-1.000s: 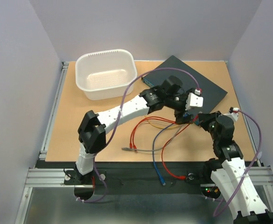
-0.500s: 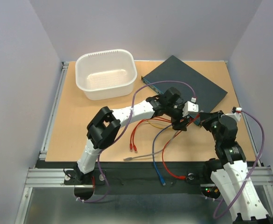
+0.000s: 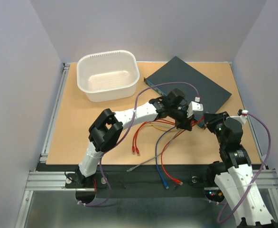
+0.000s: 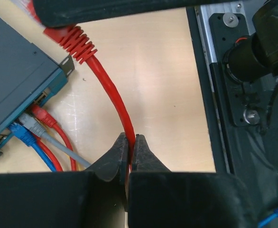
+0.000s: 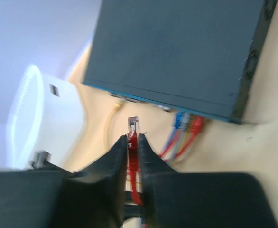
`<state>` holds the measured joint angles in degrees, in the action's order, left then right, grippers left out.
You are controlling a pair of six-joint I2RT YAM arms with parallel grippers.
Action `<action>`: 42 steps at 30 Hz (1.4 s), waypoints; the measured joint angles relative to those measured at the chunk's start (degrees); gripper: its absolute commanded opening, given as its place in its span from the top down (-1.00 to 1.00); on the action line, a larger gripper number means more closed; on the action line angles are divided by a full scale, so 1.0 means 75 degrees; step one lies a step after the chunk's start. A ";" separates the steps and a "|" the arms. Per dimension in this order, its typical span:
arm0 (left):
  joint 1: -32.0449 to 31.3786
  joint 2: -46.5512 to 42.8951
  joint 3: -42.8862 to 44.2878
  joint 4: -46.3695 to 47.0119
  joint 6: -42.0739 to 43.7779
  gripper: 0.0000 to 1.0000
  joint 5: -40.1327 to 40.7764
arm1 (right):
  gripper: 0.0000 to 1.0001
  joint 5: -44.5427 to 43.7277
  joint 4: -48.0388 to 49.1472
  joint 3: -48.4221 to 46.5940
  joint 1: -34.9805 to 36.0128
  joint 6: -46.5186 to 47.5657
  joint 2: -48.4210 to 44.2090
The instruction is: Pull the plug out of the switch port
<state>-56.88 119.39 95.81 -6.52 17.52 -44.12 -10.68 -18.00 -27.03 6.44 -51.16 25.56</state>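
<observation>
Switch [image 3: 196, 85]: located in the far right part of the surface [image 3: 82, 133], lying flat and turned diagonally. One corner is close to the far edge, and the socket edge is directed toward the near left.

White tub [image 3: 108, 78]: placed at the far left of the surface, close to the switch's left corner.

Right gripper [image 5: 133, 140]: fingers are closed narrowly on the red plug [image 5: 133, 127]. The plug's clear tip is seen just beyond the fingertips, pointed at the socket edge but apart from it, with bare surface visible between. The plug is therefore out of its port.

Left gripper [image 4: 129, 154]: fingers are pinched together on the red cable [image 4: 115, 95], a little way down the cable from the ribbed boot. Above the pinch the cable is curved up to the boot, which is covered at its top by a dark finger of the other arm.

Both grippers are positioned just beside each other off the switch's near left edge, above the surface.

Seated plugs: a blue plug [image 5: 178, 121], a grey plug [image 5: 186, 122] and a second red plug [image 5: 196, 124] are observed side by side in the socket edge near its corner. A yellow cable [image 5: 112, 118] is noted further along that edge; whether it is seated cannot be told because of blur.

Several cables are trailed from the switch toward the near edge.
</observation>
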 measured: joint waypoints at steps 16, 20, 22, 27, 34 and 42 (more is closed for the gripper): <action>0.0883 -0.0425 0.3042 -0.1107 -0.1521 1.00 -0.0417 | -1.00 -0.0516 0.0562 -0.0959 0.0000 0.0058 -0.0050; 0.1702 -0.0487 0.3818 -0.0676 -0.2101 1.00 -0.0315 | -1.00 -0.0423 0.0265 -0.1183 0.0000 0.0297 -0.0251; 0.2084 -0.0507 0.4406 -0.0431 -0.2273 1.00 -0.0128 | -1.00 -0.0236 0.0064 -0.1349 0.0000 0.0449 -0.0259; 0.2949 -0.1011 0.5205 -0.0009 -0.2323 1.00 0.0388 | -1.00 0.0134 -0.0070 -0.1734 0.0000 0.0731 -0.0119; 0.5470 -0.2124 0.5677 0.1303 -0.2127 1.00 0.1282 | -1.00 0.0466 -0.0160 -0.1699 0.0000 0.0988 0.0061; 0.7251 -0.2471 0.3879 0.3401 -0.1338 1.00 0.1781 | -1.00 0.0597 -0.0230 -0.1370 0.0000 0.1046 0.0047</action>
<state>-2.50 100.86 124.90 18.98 7.49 -30.76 -6.20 -19.73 -37.30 6.44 -43.31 25.91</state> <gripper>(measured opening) 0.063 0.999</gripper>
